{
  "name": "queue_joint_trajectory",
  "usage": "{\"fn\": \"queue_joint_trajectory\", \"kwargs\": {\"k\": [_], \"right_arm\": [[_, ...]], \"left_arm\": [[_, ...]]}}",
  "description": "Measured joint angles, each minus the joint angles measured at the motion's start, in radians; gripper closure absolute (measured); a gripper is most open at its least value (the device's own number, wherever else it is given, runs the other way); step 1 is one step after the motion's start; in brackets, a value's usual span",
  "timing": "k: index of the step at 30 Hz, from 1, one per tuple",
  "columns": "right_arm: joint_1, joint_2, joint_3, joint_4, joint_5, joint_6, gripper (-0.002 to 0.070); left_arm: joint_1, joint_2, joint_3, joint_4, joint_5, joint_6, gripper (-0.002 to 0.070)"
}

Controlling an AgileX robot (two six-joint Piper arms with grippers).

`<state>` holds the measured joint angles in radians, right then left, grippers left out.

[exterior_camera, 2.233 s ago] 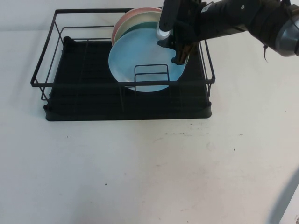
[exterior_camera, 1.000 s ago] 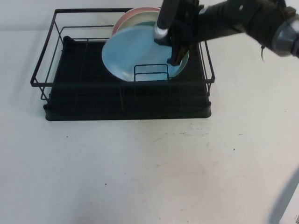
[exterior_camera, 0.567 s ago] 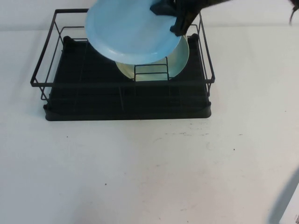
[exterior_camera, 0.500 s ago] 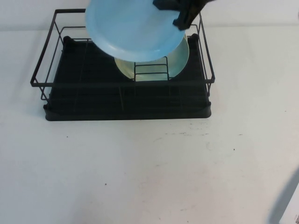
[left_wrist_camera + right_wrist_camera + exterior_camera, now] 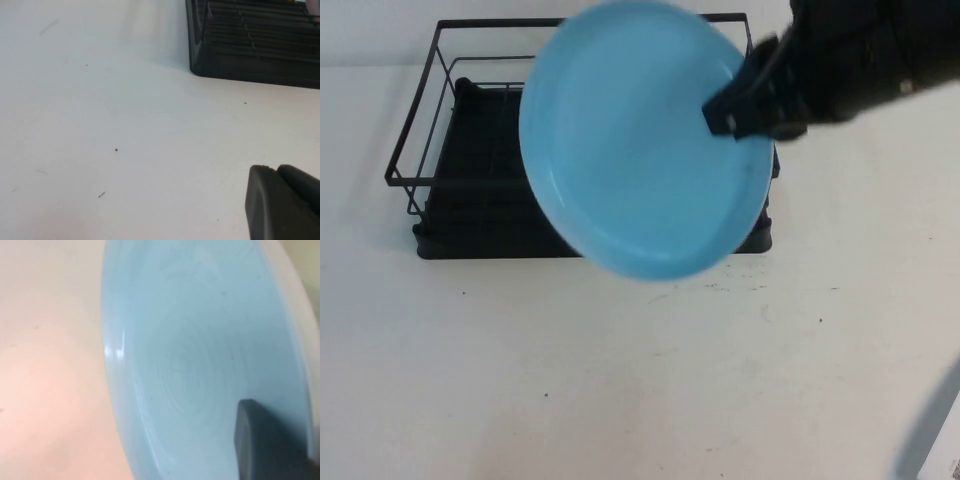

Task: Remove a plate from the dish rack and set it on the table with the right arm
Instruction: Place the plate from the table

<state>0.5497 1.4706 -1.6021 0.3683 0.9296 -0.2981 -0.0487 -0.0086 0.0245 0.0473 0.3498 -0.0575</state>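
The light sky-blue plate [image 5: 645, 140] hangs tilted in the air, close to the high camera, over the right half of the black dish rack [image 5: 470, 150] and its front edge. My right gripper [image 5: 740, 110] is shut on the plate's right rim; the black arm runs off to the upper right. In the right wrist view the plate [image 5: 200, 355] fills the picture, with one dark finger [image 5: 265, 440] pressed on its inner face. My left gripper [image 5: 280, 200] is shut and empty, low over the white table [image 5: 100, 125], near the rack's corner [image 5: 255, 45].
The white table [image 5: 620, 380] spreads wide in front of the rack. The plate hides the rack's right half and whatever stands there. A grey shape [image 5: 935, 430] cuts the bottom right corner of the high view.
The right gripper has lifted the blue plate up out of the rack and carried it forward and to the right, toward the camera. It now covers the plates left in the rack.
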Motion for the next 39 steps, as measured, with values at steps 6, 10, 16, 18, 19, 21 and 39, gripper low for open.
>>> {"fn": "queue_joint_trajectory", "kwargs": {"k": [6, 10, 16, 18, 19, 21, 39], "right_arm": [[0.090, -0.153, 0.448, 0.009, -0.246, 0.271, 0.0594], [0.107, -0.155, 0.601, 0.076, -0.363, 0.354, 0.0594], [0.110, -0.071, 0.657, 0.138, -0.490, 0.452, 0.0594], [0.110, -0.015, 0.657, 0.161, -0.532, 0.459, 0.0594], [0.110, 0.013, 0.657, 0.177, -0.548, 0.460, 0.0594], [0.110, 0.067, 0.657, 0.207, -0.568, 0.463, 0.0594], [0.110, 0.199, 0.657, 0.315, -0.691, 0.464, 0.0594]], "left_arm": [[0.000, 0.000, 0.000, 0.000, 0.000, 0.000, 0.0679], [0.000, 0.000, 0.000, 0.000, 0.000, 0.000, 0.0679], [0.000, 0.000, 0.000, 0.000, 0.000, 0.000, 0.0679], [0.000, 0.000, 0.000, 0.000, 0.000, 0.000, 0.0679], [0.000, 0.000, 0.000, 0.000, 0.000, 0.000, 0.0679], [0.000, 0.000, 0.000, 0.000, 0.000, 0.000, 0.0679], [0.000, 0.000, 0.000, 0.000, 0.000, 0.000, 0.0679]]}}
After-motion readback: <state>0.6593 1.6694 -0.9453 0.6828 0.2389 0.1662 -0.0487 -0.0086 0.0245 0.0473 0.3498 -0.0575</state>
